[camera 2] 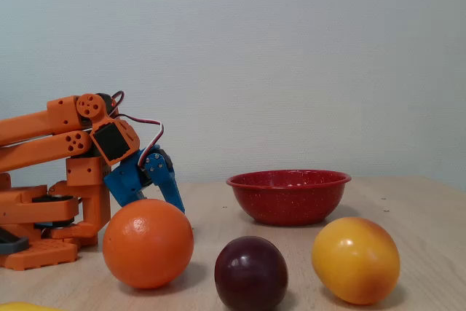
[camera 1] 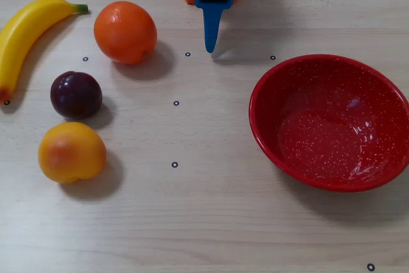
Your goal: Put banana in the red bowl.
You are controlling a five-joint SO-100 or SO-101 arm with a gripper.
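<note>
Far left on pale wood tabletop (camera 1: 211, 222), glossy curved banana (camera 1: 24, 35); speckled round red bowl (camera 1: 330, 121) opposite; blue fingers (camera 1: 209, 46) apart.

Banana (camera 1: 24, 35) lies far left, red bowl (camera 1: 268, 87) right, hand (camera 1: 209, 46) between.

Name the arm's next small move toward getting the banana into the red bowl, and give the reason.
Probably swing the gripper toward the banana at the overhead view's left edge. The gripper hangs near the arm's base with jaws apart, holding nothing; the banana lies on the table beyond the orange, and the red bowl is empty.
</note>
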